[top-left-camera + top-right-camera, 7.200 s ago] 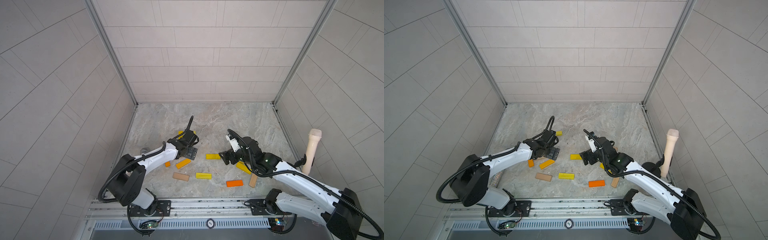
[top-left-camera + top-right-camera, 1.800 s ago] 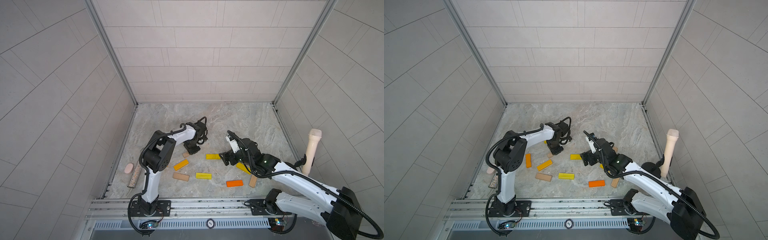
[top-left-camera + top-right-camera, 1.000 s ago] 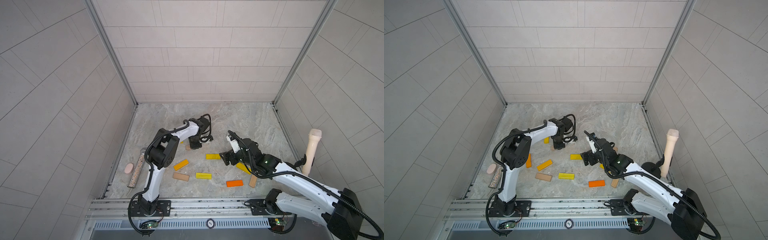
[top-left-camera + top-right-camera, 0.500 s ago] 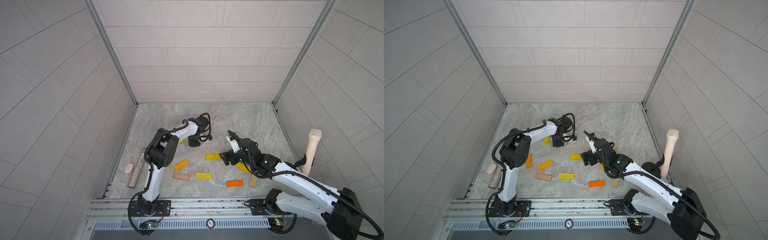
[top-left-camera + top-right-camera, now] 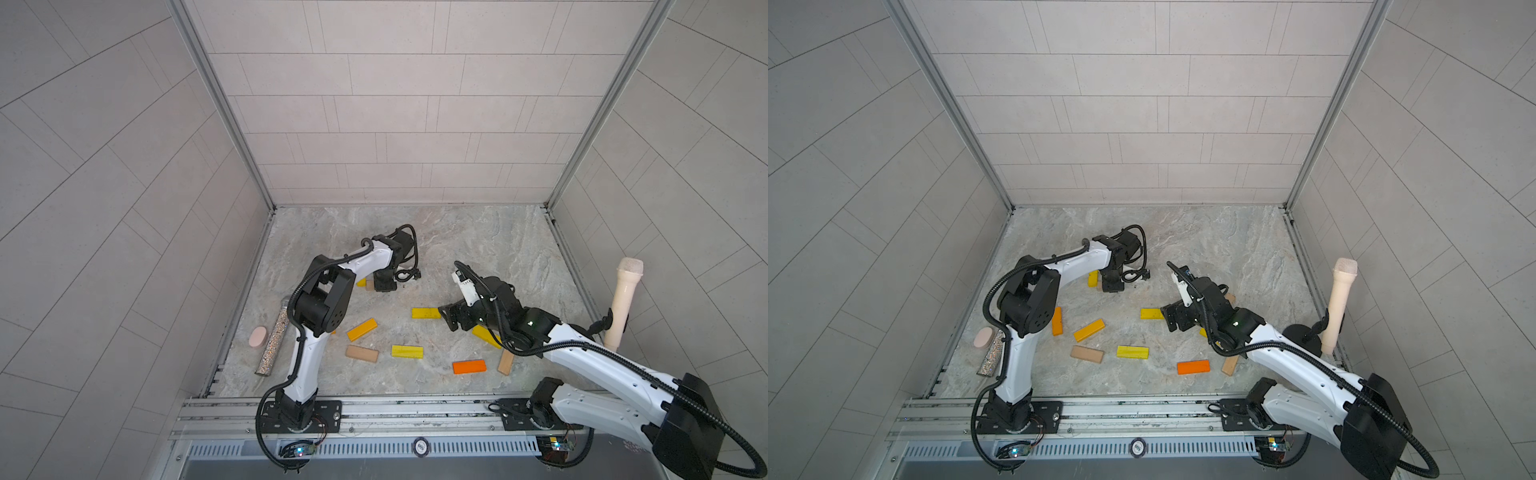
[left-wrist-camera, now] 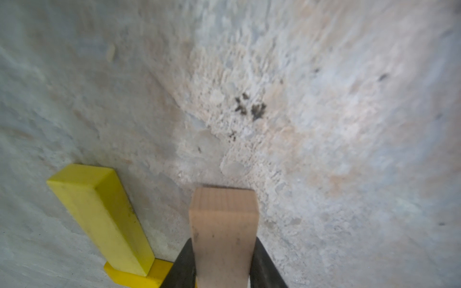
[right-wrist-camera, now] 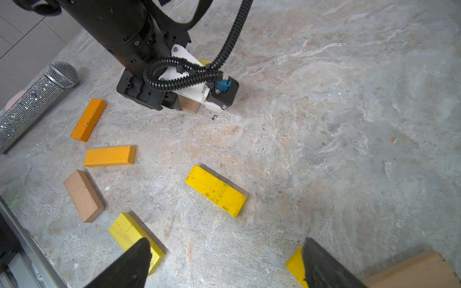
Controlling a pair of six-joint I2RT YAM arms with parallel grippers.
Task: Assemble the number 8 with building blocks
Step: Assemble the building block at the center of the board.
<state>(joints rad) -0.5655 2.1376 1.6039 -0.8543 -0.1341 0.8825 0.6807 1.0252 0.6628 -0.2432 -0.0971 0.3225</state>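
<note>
Jaws of the left gripper [image 6: 222, 249] pinch a tan wooden block [image 6: 222, 219] beside a yellow block [image 6: 99, 214], clear in the left wrist view, partly hidden under the arm [image 5: 365, 259] in both top views. Those of the right gripper [image 7: 224, 251] stand spread over rectangular yellow, orange and tan building blocks [image 5: 407, 351] scattered on the marbled table [image 5: 478, 241].

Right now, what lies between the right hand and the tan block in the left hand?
One yellow block, lying flat; the right wrist view shows it between the right hand and the tan block.
</note>
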